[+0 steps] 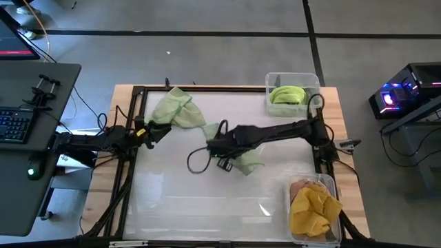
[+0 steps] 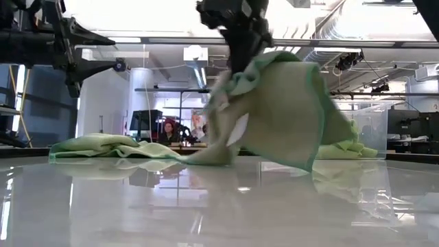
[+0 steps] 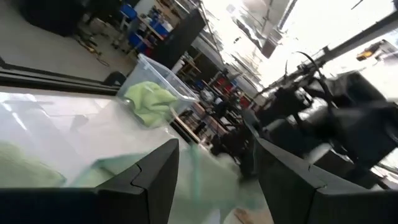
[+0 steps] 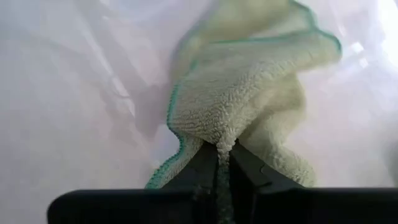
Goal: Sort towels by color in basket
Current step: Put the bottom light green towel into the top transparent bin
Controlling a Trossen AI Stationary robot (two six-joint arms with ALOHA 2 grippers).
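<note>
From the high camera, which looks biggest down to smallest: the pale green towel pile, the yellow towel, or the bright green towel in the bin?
1. pale green towel pile
2. yellow towel, nearly alike
3. bright green towel

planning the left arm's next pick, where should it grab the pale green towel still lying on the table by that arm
Judging by its pose, grip the raised crumpled fold of the pale green towel, coming straight down from above: it lies in a low flat heap, so only the ridges give the fingers purchase. The left gripper sits open beside it.

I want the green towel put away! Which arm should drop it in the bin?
Probably the right arm. Its pincer is already shut on the pale green towel, lifted off the table. The green bin sits on its side. The left pincer is open, by another towel.
</note>
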